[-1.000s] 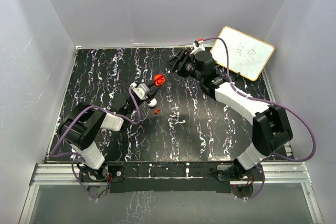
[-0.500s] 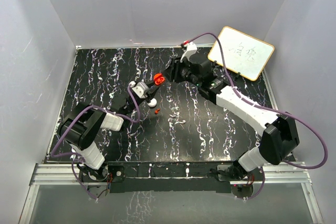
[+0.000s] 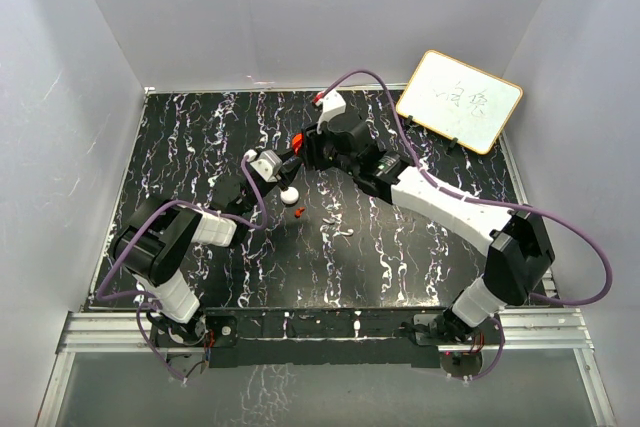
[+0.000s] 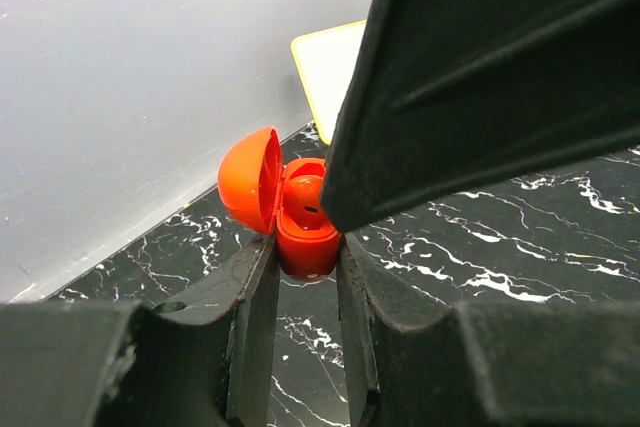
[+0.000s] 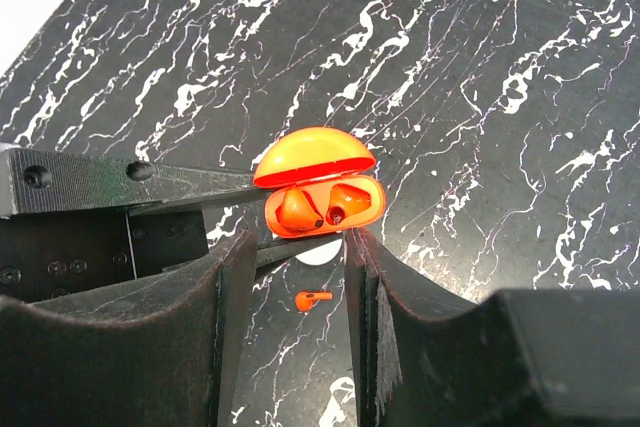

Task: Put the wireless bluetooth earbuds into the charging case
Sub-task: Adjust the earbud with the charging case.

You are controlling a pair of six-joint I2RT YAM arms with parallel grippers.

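Two pincers meet over the table (image 3: 200, 127) in the overhead view. My left pincer (image 3: 287, 157) is clamped on the charging case (image 3: 298, 139) and holds it up off the surface. My right pincer (image 3: 308, 147) hangs just beside it, nearly touching. Just below my left pincer a white disc (image 3: 288, 197) lies on the table, with one loose earbud (image 3: 299, 211) just beside it. A whiteboard (image 3: 460, 100) leans well apart, behind my right arm.

From my left wrist, the charging case (image 4: 305, 242) sits pinched between my two fingers (image 4: 252, 327), and its lid (image 4: 248, 192) stands open to the left. A finger of my right pincer fills the view just above and right of it, so I cannot see the whole inside.

From my right wrist, my jaws stand apart and hold nothing. The open charging case (image 5: 320, 209) lies straight ahead of my fingertips, and my left pincer's fingers (image 5: 150, 182) reach in from the left to grip it. Inside are two orange shapes. The right one, with a dark spot, looks to me like an empty socket. I cannot tell whether the other is a bud or a bare socket. The loose earbud (image 5: 313, 299) lies on the table beneath the case, between my fingers.

I judge the job roughly half done: the case is open and held ready, but at least one bud is out. What is left is to pick that one up and seat it.
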